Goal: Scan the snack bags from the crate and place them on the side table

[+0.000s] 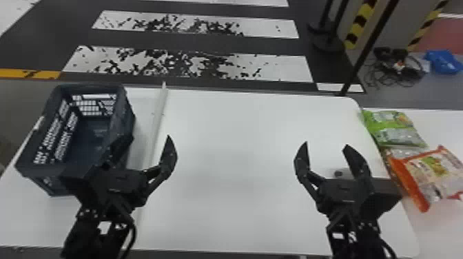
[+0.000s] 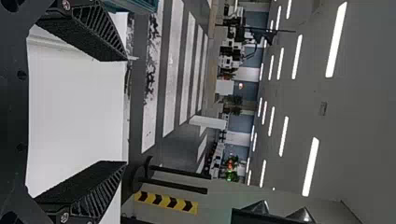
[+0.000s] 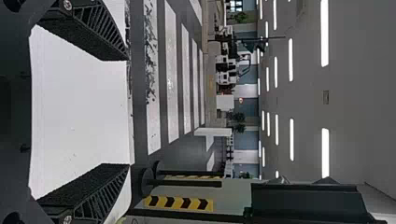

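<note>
The left end effector (image 1: 148, 137) is above the left part of the main bench (image 1: 241, 137), its fingers spread open and holding nothing. The right end effector (image 1: 326, 143) is above the right part of the same bench, likewise open, with free space between its fingertips. Each wrist view shows the two ribbed fingers apart, with the white bench surface behind the gap.

The crate (image 1: 125, 113), dark blue with slotted walls, stands upright at the left of the main bench, its open top facing up. In the head view, the left end effector overlaps its near right side; contact cannot be determined. A pale strip (image 1: 158, 120) runs across the bench beside the crate.

The side bench (image 1: 442, 129) adjoins the right edge of the main bench. It carries a green snack bag (image 1: 394, 129) at the far position and an orange-and-white snack bag (image 1: 435, 168) nearer the robot. A partly covered packet (image 1: 406, 151) shows between them; its type cannot be determined. A small grey object (image 1: 339, 173), partly hidden by the right end effector, is on the main bench; its type is also unclear.
</note>
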